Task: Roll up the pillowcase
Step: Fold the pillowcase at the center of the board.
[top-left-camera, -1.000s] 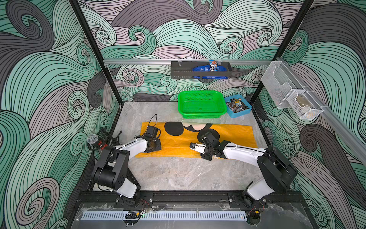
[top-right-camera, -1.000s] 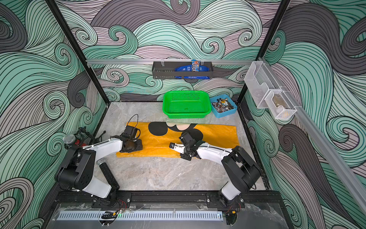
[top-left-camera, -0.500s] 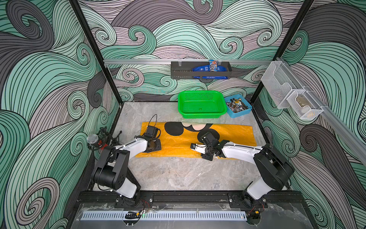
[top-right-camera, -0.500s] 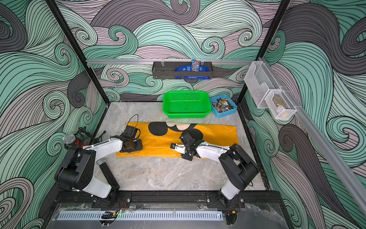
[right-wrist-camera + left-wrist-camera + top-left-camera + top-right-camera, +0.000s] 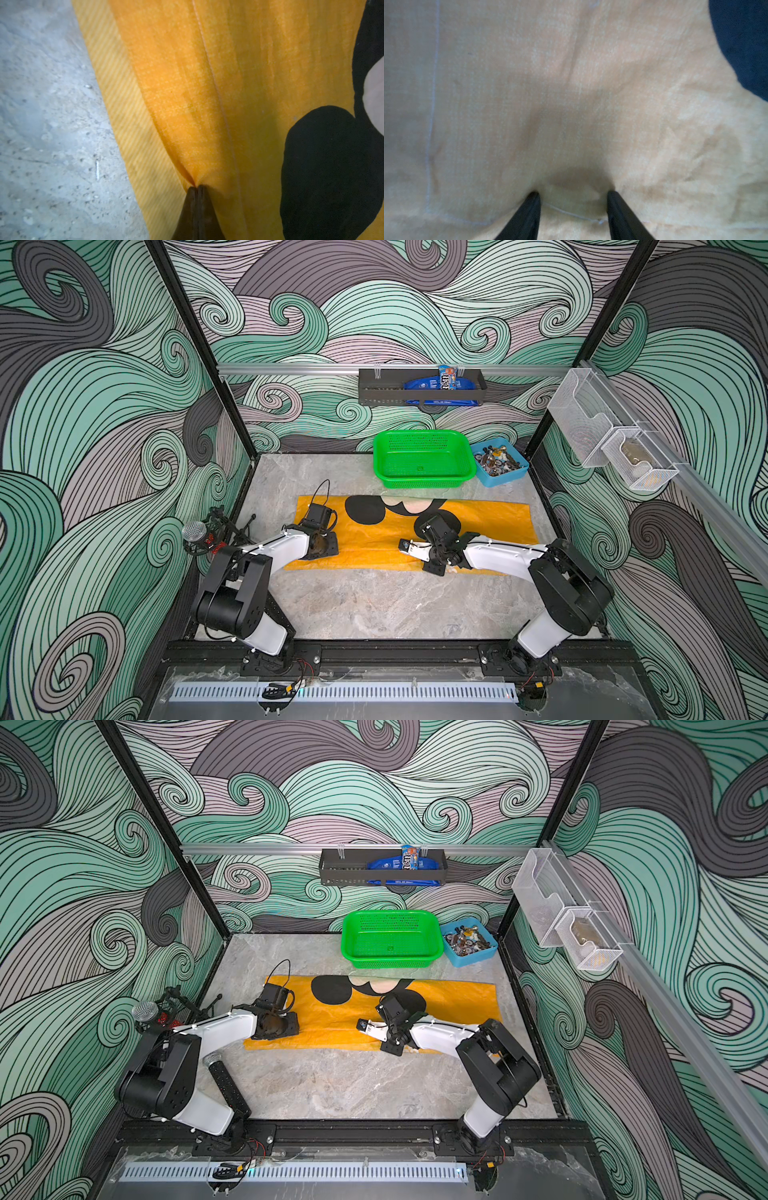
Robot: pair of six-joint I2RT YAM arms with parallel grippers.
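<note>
The pillowcase (image 5: 374, 537) (image 5: 332, 1025) lies flat on the marble table as a long mustard-yellow strip, black round-eared print facing up at its far middle. My left gripper (image 5: 322, 545) (image 5: 573, 195) points down onto its left end. Its jaws are open, both fingertips (image 5: 534, 200) rest on the cloth, and a small bulge of cloth sits between them. My right gripper (image 5: 430, 563) (image 5: 196, 187) is low over the strip's near edge, right of centre. It is shut on a pinched ridge of the pillowcase (image 5: 187, 116), which runs away from the tips as a raised fold.
A green basket (image 5: 424, 460) and a blue bin of small parts (image 5: 498, 464) stand just behind the cloth. A black shelf (image 5: 419, 389) hangs on the back wall. A microphone (image 5: 194, 533) sits beside the left arm. Bare marble (image 5: 374, 605) lies in front.
My right gripper has closed onto a fold of the pillowcase near its front edge. The left gripper and the cloth's outline have not visibly moved.
</note>
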